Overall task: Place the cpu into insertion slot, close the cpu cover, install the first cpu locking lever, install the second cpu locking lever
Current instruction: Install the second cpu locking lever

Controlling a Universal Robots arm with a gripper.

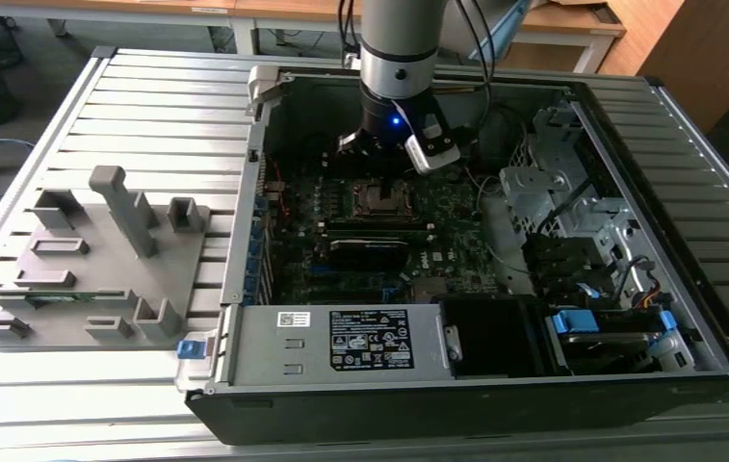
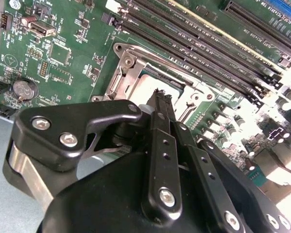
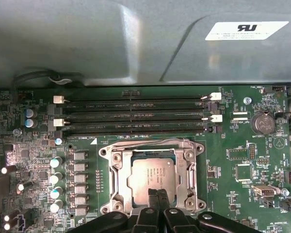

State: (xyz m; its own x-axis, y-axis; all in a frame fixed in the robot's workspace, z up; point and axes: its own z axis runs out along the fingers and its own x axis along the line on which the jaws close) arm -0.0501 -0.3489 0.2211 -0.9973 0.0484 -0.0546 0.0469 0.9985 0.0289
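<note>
Your gripper [image 3: 157, 194] had its fingers pressed together, tips right over the cpu [image 3: 153, 174], which lay seated in the insertion slot [image 3: 117, 167] with the cpu cover [image 3: 186, 160] down around it (whether the tips touched the chip was unclear). The open computer case [image 1: 672, 125] lay on a slatted metal table [image 1: 145, 106] beside a grey fixture tray [image 1: 82, 289], wooden desks behind; the gripper's own body hid the socket's near edge

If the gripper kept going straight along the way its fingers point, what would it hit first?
Most likely the cpu seated in the insertion slot: the gripper has its closed tips right over the chip's metal top. Whether they already touch it is unclear.
</note>
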